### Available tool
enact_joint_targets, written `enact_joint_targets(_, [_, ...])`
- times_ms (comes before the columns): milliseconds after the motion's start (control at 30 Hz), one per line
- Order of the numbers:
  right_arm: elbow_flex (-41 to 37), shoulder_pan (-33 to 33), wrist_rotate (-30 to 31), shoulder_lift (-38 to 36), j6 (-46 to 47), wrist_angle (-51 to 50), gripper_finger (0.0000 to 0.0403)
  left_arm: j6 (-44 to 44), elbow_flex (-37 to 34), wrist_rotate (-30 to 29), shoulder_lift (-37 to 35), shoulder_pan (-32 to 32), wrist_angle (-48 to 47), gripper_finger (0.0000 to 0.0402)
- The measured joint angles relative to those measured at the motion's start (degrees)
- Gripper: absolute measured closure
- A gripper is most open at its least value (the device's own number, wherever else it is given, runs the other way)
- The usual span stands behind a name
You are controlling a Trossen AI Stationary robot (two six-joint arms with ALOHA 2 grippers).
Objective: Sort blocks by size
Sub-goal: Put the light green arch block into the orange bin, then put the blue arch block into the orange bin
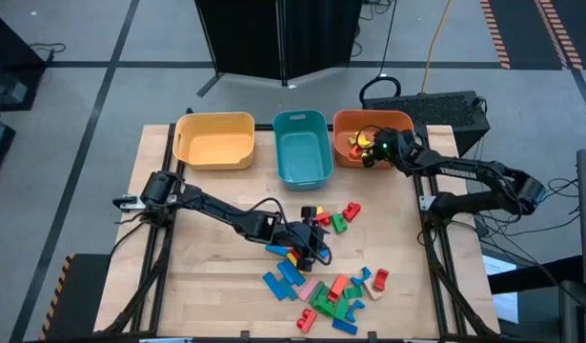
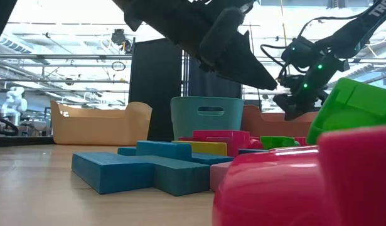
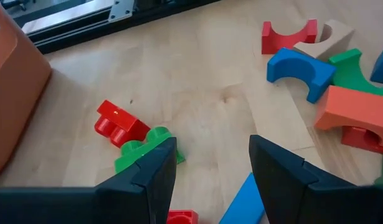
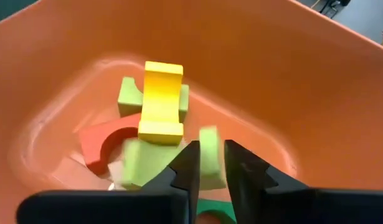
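Blocks (image 1: pixel 326 286) lie mostly in a loose heap on the near middle of the table (image 1: pixel 207 286), with a few already in the orange bin (image 1: pixel 342 129) at far right. The left gripper (image 3: pixel 213 165) hovers over the heap with jaws spread and empty, just near a red and green piece (image 3: pixel 138 134). The right gripper (image 4: pixel 210 163) hangs inside the orange bin, jaws nearly together around a pale green block (image 4: pixel 208 152). Risk: if the left jaws descend here, they may nudge neighbouring pieces or catch two at once, since the blocks lie touching.
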Motion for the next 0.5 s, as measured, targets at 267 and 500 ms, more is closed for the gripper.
enact_joint_targets(267, [0.0,0.09,0.32,-2.07,0.04,-0.09,0.029,1.94,0.0,6.08,0.0,0.02,0.06,0.021])
enact_joint_targets(500, [0.0,2.2,-9.15,-8.16,0.04,-1.16,0.0271,2.01,0.02,6.7,0.0,0.02,0.07,0.021])
